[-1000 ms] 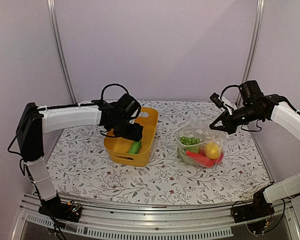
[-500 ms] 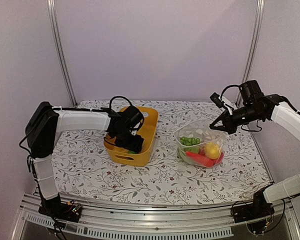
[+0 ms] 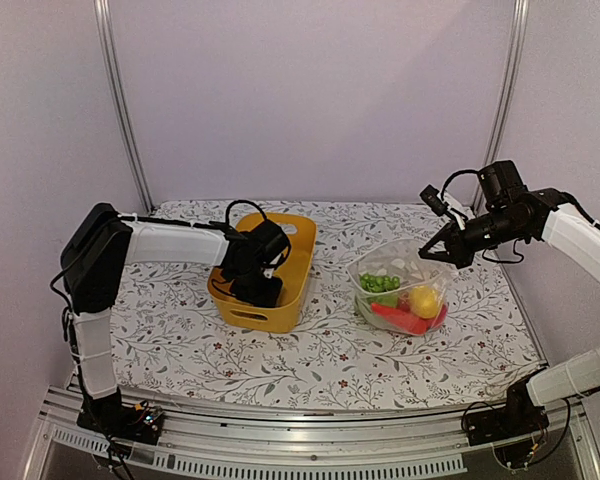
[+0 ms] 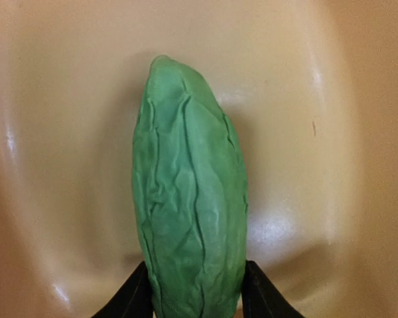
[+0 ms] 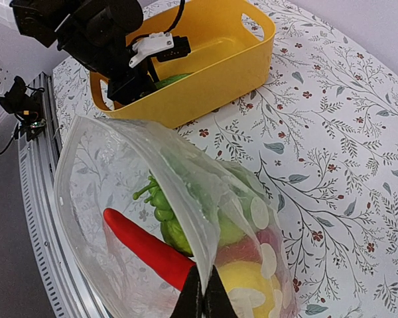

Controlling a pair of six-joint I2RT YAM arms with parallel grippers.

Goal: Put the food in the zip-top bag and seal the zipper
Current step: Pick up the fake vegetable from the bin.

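A smooth, glossy yellow basket (image 3: 280, 310) of moulded plastic is seen left of centre in the top view, on a tablecloth (image 3: 310, 360) printed with leaves and small flowers. The left gripper (image 3: 252, 283) is lowered into it. In the left wrist view a green vegetable (image 4: 189, 192), long, tapered and deeply wrinkled with lengthwise ridges, lies on the basket floor and fills the middle of the frame. Its lower end is flanked by the two black fingertips (image 4: 134, 297), which lie against both of its sides. Whether it is firmly clamped cannot be told.

Right of centre in the top view, the zip-top bag (image 3: 400, 265) is held up with its mouth open. It is clear, thin and crinkled, and it stands on the cloth apart from the basket. Its rim is pinched between the closed fingers of the right gripper (image 5: 202, 301) at the bottom of the right wrist view. Through the film are seen a glossy red pepper (image 5: 146, 248), a rounded yellow fruit (image 5: 242, 288) and a cluster of green grapes (image 5: 160, 202).
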